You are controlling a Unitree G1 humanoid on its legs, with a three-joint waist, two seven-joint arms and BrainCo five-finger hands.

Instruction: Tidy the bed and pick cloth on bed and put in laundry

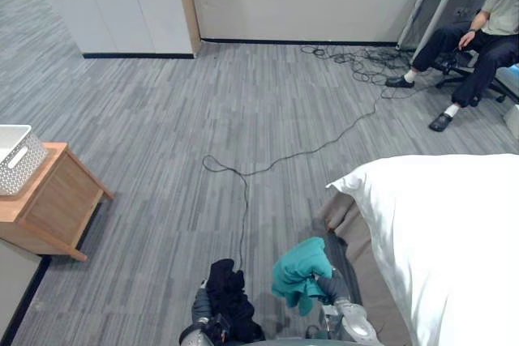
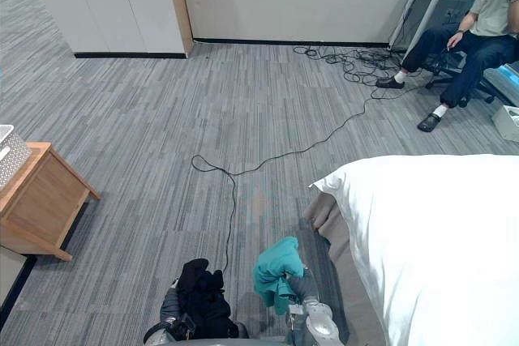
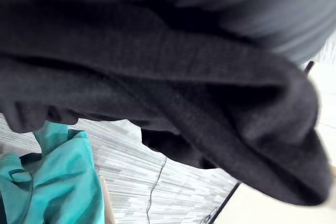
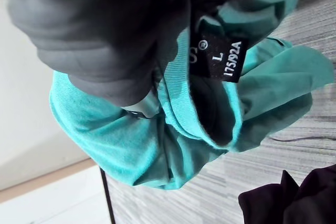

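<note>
Grey carpet floor (image 1: 243, 103) across the room. Bed (image 1: 454, 232) with a white duvet at the robot's right, no garment visible on it. Person (image 1: 478, 34) seated far right by a desk. Wooden nightstand (image 1: 57, 200) at the left, white perforated basket (image 1: 18, 160) on top. Teal T-shirt (image 1: 298, 269) bunched up in the air beside the bed edge, right robot hand (image 1: 331, 287) clamped on it. Black garment (image 1: 227, 289) just left of the teal one, draped over the left robot hand (image 1: 201, 307); fingers buried in the cloth, closed on it.
</note>
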